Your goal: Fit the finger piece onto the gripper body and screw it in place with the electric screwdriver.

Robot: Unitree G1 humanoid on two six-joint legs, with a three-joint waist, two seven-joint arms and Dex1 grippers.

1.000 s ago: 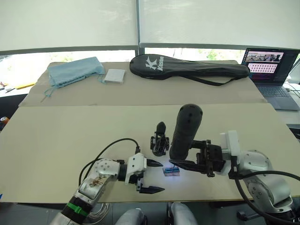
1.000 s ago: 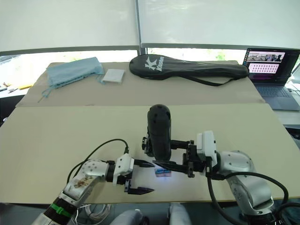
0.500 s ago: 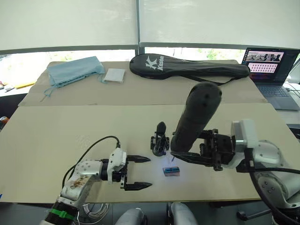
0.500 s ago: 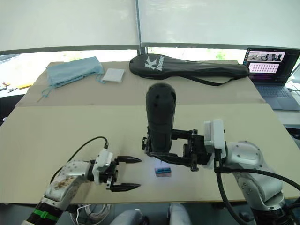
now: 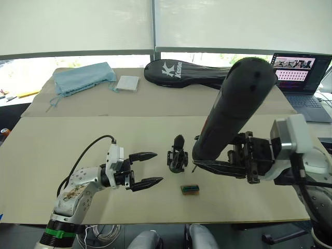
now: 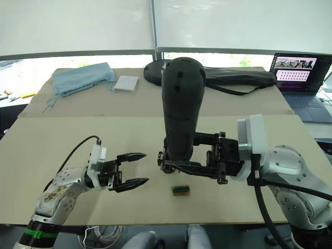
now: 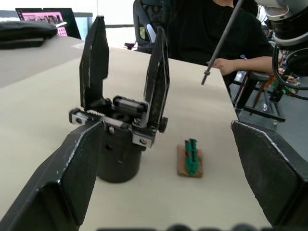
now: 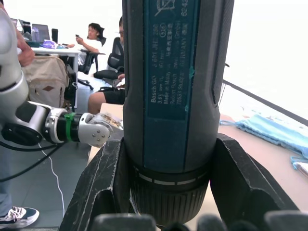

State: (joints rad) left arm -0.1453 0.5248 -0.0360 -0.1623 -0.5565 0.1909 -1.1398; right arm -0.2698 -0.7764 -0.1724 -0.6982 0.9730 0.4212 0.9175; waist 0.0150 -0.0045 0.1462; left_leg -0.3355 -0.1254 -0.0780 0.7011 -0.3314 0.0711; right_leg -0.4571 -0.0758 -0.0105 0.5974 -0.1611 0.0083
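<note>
While right gripper (image 5: 220,167) clamps electric screwdriver (image 5: 234,110) above surface (image 5: 78,140), left gripper (image 5: 149,168) gapes empty beside gripper body (image 5: 177,154).

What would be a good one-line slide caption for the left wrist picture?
Open left tool faces the upright gripper body, a small green-and-brown box beside it, screwdriver bit hovering above.

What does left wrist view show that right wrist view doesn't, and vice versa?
Left wrist alone: the gripper body standing on the table between the open left gripper, the small green-and-brown box beside it, and the screwdriver's thin bit hanging above.
Right wrist alone: the electric screwdriver barrel with its printed label, clamped in the right gripper, and a blue cloth.
Both: seated people behind the table.
</note>
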